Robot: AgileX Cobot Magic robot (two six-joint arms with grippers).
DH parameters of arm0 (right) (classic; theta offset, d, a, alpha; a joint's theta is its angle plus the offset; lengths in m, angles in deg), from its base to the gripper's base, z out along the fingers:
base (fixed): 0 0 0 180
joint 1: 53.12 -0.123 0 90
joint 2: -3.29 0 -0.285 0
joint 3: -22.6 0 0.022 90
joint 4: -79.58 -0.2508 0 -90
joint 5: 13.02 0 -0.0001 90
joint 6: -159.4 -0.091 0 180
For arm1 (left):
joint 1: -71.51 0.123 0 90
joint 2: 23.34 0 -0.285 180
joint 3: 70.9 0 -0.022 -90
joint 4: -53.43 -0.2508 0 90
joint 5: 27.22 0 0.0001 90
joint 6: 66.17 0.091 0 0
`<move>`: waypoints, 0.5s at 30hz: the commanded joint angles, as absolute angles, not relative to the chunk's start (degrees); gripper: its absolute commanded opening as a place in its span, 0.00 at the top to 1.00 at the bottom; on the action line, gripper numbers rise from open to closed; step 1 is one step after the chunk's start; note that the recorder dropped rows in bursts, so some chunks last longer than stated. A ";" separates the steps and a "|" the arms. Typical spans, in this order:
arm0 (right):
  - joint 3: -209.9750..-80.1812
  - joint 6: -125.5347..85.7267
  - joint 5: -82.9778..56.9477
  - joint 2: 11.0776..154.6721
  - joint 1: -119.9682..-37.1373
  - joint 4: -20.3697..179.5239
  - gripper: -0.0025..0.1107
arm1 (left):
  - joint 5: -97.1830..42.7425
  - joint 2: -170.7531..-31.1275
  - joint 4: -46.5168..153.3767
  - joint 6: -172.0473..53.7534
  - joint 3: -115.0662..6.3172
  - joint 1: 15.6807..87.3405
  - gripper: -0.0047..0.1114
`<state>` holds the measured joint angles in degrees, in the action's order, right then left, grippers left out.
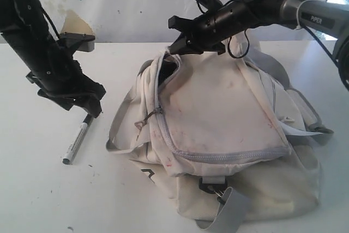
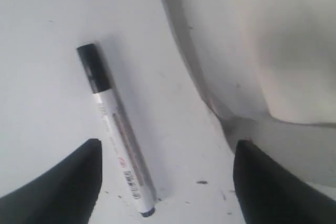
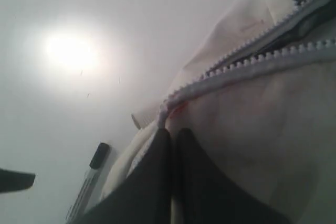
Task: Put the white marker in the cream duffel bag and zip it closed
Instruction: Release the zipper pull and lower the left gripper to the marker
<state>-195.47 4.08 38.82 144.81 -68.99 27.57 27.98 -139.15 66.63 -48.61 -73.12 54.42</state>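
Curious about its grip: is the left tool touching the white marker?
Apart. Left wrist view shows bare table between the white marker and both left tool fingers.

Cream duffel bag (image 1: pixel 229 113): soft matt cloth, stained reddish, with grey toothed zipper (image 1: pixel 229 155). White marker (image 1: pixel 76 141): smooth plastic barrel. Counter (image 1: pixel 43 195): smooth matt white surface.

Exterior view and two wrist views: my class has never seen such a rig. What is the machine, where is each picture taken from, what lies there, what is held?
A robot with two black arms, each ending in a two-fingered gripper. The exterior view shows the whole table; each wrist view looks out from one arm. A marker and a stained bag lie there. The left gripper hangs open over the marker, holding nothing. The right gripper pinches the bag's edge by its part-open zip.
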 commanded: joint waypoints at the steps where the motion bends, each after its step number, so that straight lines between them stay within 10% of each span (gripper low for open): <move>1: -195.57 4.82 43.66 143.39 -67.93 29.33 0.98 | 24.09 -140.21 62.75 -54.38 -73.01 54.36 0.30; 15: -195.46 4.57 52.69 139.44 -64.00 31.74 0.98 | 19.82 -146.13 61.91 -60.20 -73.12 56.64 0.33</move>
